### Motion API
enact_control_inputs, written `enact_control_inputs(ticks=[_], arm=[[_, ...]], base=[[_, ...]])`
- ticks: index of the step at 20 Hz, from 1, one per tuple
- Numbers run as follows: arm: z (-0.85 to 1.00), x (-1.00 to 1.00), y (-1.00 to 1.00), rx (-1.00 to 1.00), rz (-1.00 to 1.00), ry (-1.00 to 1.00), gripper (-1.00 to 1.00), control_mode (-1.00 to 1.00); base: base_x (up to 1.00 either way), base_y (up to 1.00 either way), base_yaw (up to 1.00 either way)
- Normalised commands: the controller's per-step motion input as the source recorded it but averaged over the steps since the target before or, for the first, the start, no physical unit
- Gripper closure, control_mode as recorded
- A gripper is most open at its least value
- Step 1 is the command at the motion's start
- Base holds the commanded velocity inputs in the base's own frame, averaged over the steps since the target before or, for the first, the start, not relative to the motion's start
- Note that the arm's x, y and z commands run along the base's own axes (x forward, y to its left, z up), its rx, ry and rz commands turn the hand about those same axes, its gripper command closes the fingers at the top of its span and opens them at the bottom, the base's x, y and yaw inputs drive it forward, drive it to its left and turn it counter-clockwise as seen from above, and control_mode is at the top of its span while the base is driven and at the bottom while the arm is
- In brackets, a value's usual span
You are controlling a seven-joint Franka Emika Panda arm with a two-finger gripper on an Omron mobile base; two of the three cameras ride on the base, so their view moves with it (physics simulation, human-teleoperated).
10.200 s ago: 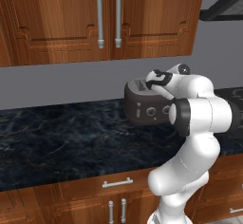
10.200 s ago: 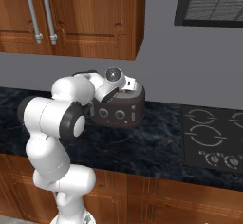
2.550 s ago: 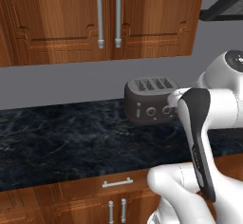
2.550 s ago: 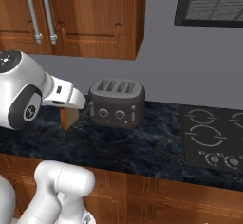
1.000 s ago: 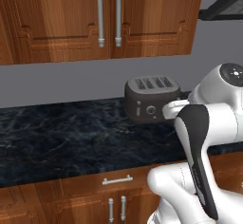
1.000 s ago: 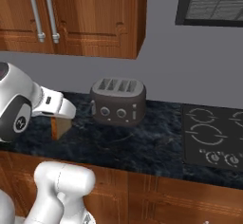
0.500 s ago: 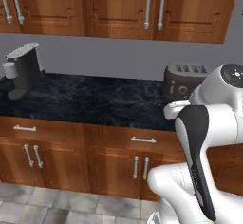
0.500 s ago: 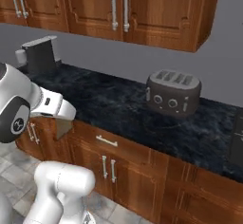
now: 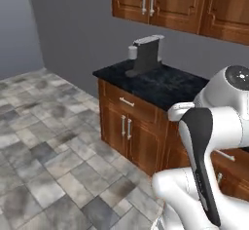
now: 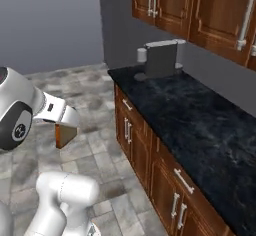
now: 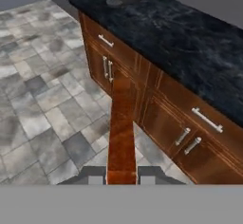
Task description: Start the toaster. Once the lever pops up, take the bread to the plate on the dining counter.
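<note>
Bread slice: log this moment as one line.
gripper: shut on tan-brown square bread slice | slice: edge-on between fingers, over grey tiled floor | plate: unseen

The base turned away from the toaster, so the views swung to the floor (image 9: 44, 141) and a coffee machine (image 9: 146, 53).
</note>
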Motion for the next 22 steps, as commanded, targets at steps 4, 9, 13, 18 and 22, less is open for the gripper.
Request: enact_control_inputs(ticks=[4,9,13,18,22], arm=[[0.0,0.0,0.0,0.0,0.0,0.0,1.0,1.0],[0.0,0.0,0.0,0.0,0.0,0.0,1.0,1.0],[0.0,0.0,0.0,0.0,0.0,0.0,1.0,1.0],[0.0,0.0,0.0,0.0,0.0,0.0,1.0,1.0],[0.0,0.0,0.0,0.0,0.0,0.0,1.0,1.0]], base=[[-0.12,0.0,1.0],[-0.02,0.0,1.0],[0.0,0.0,1.0],[0.0,0.0,1.0],[0.01,0.0,0.98]])
